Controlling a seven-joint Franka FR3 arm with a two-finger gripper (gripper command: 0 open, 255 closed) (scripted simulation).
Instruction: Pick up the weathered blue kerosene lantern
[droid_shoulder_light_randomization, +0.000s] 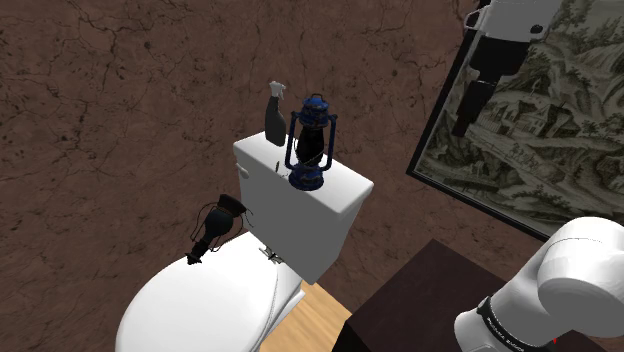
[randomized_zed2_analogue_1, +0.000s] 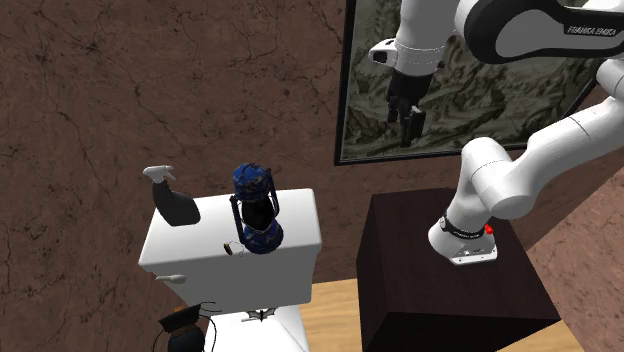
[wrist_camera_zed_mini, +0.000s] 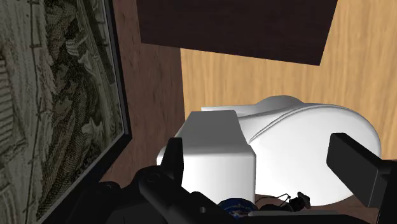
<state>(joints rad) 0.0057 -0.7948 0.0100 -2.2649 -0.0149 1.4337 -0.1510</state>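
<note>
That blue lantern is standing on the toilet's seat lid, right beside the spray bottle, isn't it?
Not quite. The blue lantern stands on top of the toilet tank, not on the seat lid. The spray bottle is indeed right beside it. The shoulder view shows this plainly.

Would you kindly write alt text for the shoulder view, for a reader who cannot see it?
A blue lantern stands upright on a white toilet tank beside a dark spray bottle. The black claw hangs high at the right, before a framed picture.
</note>
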